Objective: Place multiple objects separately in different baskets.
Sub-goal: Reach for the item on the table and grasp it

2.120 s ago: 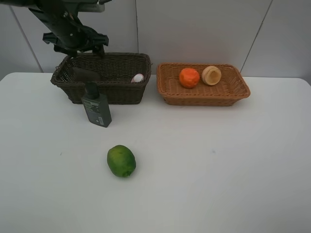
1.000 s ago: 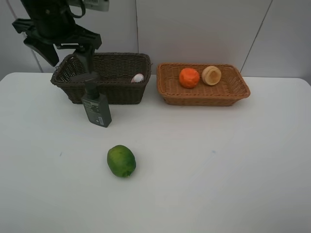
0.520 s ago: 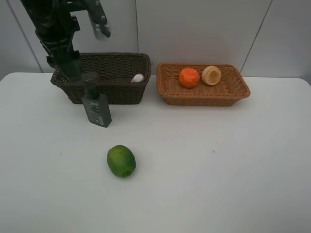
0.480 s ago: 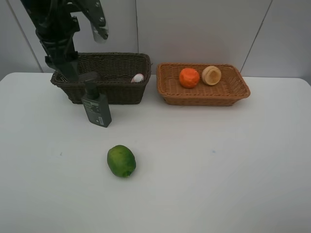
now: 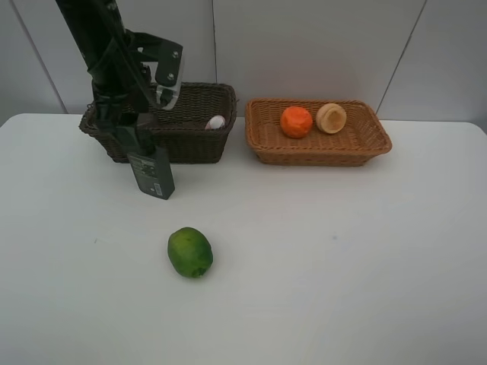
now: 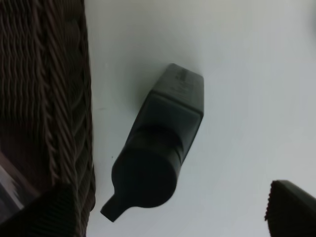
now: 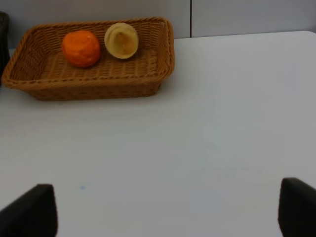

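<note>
The dark green pump bottle stands on the white table just in front of the dark brown basket. My left gripper hangs right above its pump head, open and empty. In the left wrist view the bottle sits between my spread fingertips. A white bottle cap shows inside the dark basket. The orange and the peach-like fruit lie in the tan basket. The lime lies alone on the table. My right gripper is open and empty. The mauve cup is hidden.
The dark basket's wall runs close beside the bottle. The right wrist view shows the tan basket with the orange and the fruit. A grey panelled wall stands behind the table.
My left arm has swung from above the back of the dark basket forward over the pump bottle. Nothing else has moved.
</note>
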Tool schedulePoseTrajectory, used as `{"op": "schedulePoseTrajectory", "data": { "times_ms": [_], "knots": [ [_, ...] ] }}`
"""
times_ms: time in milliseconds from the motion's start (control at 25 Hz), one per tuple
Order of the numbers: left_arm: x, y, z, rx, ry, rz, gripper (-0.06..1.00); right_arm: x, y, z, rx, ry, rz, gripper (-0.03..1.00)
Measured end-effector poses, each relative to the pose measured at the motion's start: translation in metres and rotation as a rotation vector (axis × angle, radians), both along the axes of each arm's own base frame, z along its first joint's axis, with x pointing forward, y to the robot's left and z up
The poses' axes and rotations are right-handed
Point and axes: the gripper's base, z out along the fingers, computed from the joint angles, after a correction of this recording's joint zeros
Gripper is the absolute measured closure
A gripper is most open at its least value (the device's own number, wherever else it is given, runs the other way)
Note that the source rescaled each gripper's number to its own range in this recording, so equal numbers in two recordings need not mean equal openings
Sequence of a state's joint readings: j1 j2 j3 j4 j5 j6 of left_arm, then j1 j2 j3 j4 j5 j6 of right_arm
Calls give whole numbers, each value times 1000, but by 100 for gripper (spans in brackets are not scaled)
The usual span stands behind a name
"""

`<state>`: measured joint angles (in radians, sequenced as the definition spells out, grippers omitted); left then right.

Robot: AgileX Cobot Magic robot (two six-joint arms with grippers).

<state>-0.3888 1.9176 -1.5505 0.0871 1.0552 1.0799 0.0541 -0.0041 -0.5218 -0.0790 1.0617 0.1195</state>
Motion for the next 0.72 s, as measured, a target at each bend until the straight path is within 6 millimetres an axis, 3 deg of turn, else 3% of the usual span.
{"op": "schedulePoseTrajectory", "data": {
  "times_ms": [720],
  "knots": [
    [8, -18, -35, 54, 17, -71, -5, 0, 0, 0, 0, 0, 0, 0]
  ]
}}
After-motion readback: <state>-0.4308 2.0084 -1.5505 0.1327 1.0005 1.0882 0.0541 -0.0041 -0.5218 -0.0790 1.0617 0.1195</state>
